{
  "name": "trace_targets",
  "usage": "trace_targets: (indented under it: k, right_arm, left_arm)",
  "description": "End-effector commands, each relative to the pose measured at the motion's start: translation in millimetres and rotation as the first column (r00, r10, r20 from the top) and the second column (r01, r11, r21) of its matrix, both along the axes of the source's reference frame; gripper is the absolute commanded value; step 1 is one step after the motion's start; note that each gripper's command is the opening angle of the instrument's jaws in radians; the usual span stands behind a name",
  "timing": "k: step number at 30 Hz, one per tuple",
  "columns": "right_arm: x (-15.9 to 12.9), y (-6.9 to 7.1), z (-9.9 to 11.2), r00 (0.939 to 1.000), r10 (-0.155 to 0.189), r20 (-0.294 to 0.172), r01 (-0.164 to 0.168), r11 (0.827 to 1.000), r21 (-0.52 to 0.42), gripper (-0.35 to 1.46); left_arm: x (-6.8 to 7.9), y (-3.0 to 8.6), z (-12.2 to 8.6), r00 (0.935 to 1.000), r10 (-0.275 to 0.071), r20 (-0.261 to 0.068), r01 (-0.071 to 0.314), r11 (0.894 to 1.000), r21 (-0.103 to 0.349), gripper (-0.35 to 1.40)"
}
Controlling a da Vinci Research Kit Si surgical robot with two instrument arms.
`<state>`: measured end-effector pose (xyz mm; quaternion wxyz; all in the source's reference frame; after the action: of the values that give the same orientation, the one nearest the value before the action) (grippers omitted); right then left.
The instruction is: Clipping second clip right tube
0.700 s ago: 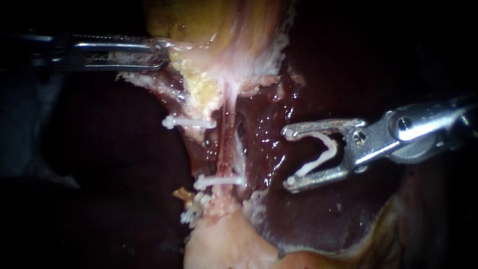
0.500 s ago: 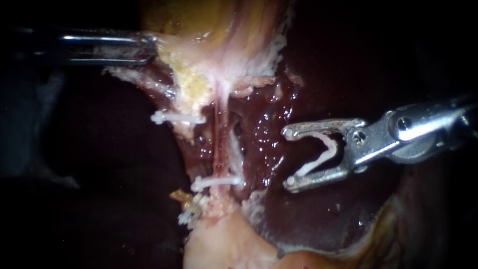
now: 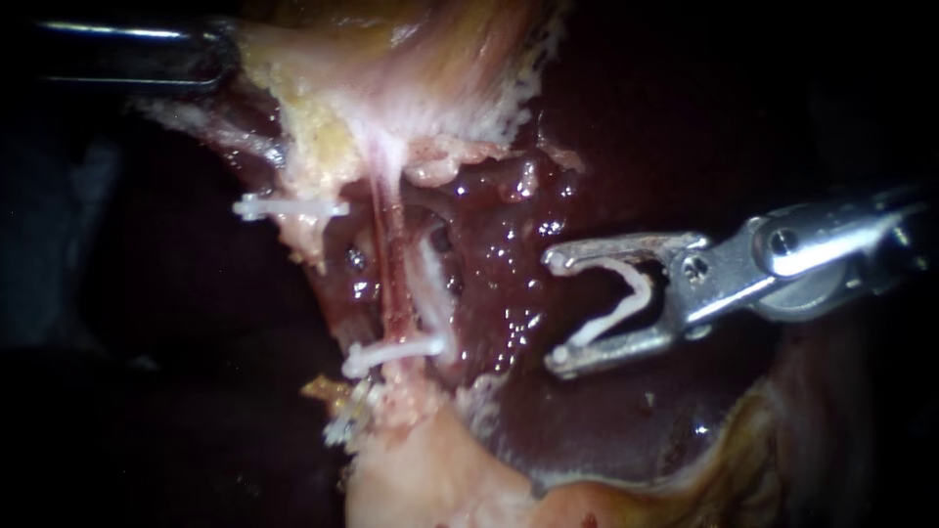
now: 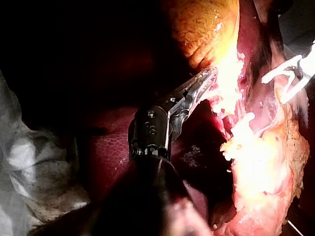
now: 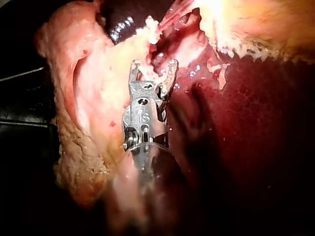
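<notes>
A thin reddish tube, the right tube (image 3: 389,264), runs down from the pale gallbladder tissue (image 3: 391,68). One white clip (image 3: 391,350) crosses its lower end. Another white clip (image 3: 290,207) sits on the left tube. My right instrument (image 3: 554,311) hangs to the right of the tube, clear of it. Its jaws stand wide apart and hold an open white clip (image 3: 616,298) between them. The right wrist view shows them (image 5: 152,66) facing the tissue. My left instrument (image 3: 227,61) is shut on the gallbladder's edge at the upper left, as the left wrist view (image 4: 204,83) confirms.
Dark red liver (image 3: 606,430) lies behind and below the right instrument. Pale fatty tissue (image 3: 421,479) fills the lower middle, with more white clips (image 3: 347,420) at its upper edge. Wet glistening tissue (image 3: 499,244) lies between the tube and the loaded jaws.
My left instrument has drawn the gallbladder edge up and to the left. The tubes and their clips have shifted left with it. The right instrument has barely moved.
</notes>
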<state>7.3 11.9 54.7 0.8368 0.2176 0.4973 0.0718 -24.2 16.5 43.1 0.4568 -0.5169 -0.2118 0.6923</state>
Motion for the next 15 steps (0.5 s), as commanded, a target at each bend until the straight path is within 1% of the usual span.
trace_targets:
  k: [1, 3, 7, 9, 15]
  right_arm:
    - [0.6, 0.0, 0.2, 0.9998, 0.019, 0.001, -0.019, 0.999, 0.025, 0.49]
    - [1.8, 0.2, 0.5, 0.9988, 0.049, 0.000, -0.049, 0.996, 0.071, 0.49]
    - [4.1, 0.3, 1.6, 0.9963, 0.083, 0.021, -0.085, 0.989, 0.119, 0.49]
    - [5.0, 0.1, 2.3, 0.9956, 0.090, 0.028, -0.093, 0.986, 0.139, 0.49]
    - [7.4, -0.6, 5.4, 0.9938, 0.102, 0.045, -0.109, 0.974, 0.198, 0.48]
  left_arm:
    - [-0.1, -0.1, 0.1, 1.0000, 0.000, -0.001, 0.000, 1.000, -0.001, -0.35]
    - [-0.2, -0.1, 0.2, 1.0000, -0.001, -0.001, 0.001, 1.000, -0.002, -0.35]
    - [-0.2, -0.3, 0.1, 1.0000, -0.002, -0.002, 0.002, 1.000, -0.002, -0.35]
    - [-0.3, -0.3, 0.1, 1.0000, -0.004, -0.004, 0.004, 1.000, -0.003, -0.35]
    - [-0.5, -0.5, 0.1, 1.0000, -0.004, -0.003, 0.004, 1.000, -0.003, -0.35]
